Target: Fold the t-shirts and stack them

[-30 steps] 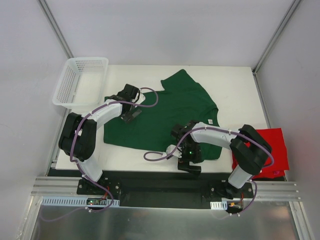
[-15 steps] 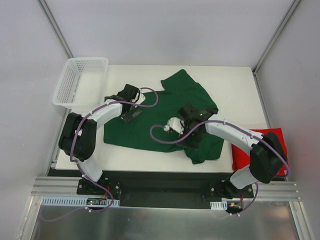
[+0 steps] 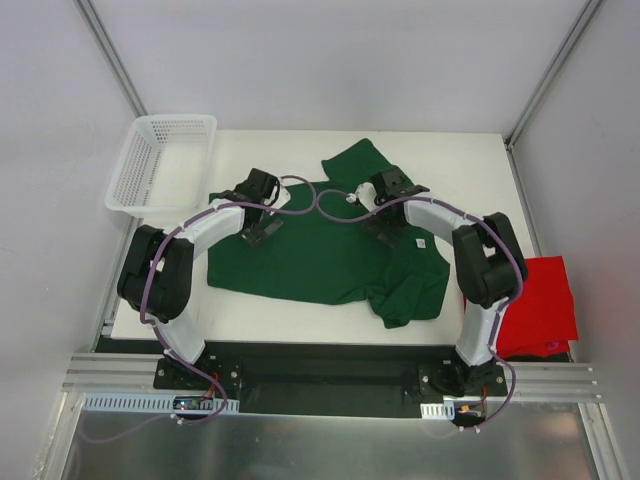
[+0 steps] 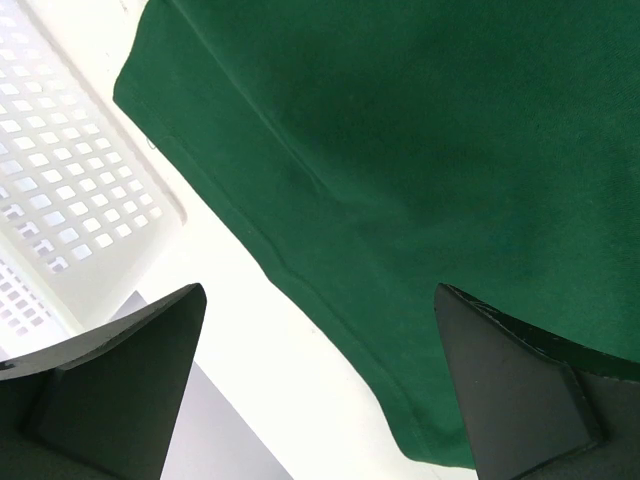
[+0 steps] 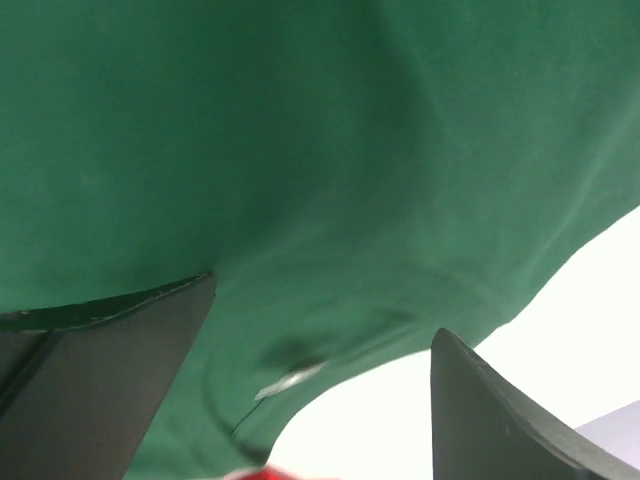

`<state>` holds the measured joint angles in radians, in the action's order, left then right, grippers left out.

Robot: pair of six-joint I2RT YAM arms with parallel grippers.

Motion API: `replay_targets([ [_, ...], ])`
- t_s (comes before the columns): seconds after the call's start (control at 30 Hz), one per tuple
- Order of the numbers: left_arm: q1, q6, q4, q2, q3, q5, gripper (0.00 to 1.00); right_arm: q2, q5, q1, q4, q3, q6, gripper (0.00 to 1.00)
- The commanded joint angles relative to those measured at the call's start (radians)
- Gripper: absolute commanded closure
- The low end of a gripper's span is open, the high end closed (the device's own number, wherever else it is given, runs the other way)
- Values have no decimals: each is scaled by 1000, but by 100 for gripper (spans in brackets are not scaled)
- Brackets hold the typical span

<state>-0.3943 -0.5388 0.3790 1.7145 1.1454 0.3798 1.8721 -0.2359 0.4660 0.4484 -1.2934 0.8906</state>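
Note:
The dark green t-shirt (image 3: 320, 255) lies spread on the white table (image 3: 470, 160), its front right corner bunched over itself. My left gripper (image 3: 260, 228) is open over the shirt's left edge; in the left wrist view (image 4: 320, 300) the hem of the green shirt (image 4: 420, 180) runs between the fingers. My right gripper (image 3: 394, 226) is open and empty just above the shirt near the collar; the right wrist view (image 5: 325, 310) shows the green shirt (image 5: 300, 150) with its neck label. The red t-shirt (image 3: 545, 300) lies folded at the table's right front edge.
A white mesh basket (image 3: 160, 160) stands at the back left corner, also in the left wrist view (image 4: 60, 200). Grey walls close in the table on the left, right and back. Both arms' cables hang over the shirt.
My right arm swung from the shirt's front hem back to the collar area. The front right corner of the green shirt now lies bunched. The left arm has not moved.

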Motion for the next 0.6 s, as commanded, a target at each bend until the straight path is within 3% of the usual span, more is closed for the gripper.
replay_targets([
  [0.0, -9, -1, -8, -46, -21, 33, 1, 67, -83, -17, -79, -83, 8, 4],
  [0.43, -9, 3, -8, -46, -30, 33, 1, 297, -215, -104, -99, -293, 74, 4],
  [0.57, -9, -36, -43, 29, 16, 65, 1, 308, -226, -132, -96, -290, 85, 4],
])
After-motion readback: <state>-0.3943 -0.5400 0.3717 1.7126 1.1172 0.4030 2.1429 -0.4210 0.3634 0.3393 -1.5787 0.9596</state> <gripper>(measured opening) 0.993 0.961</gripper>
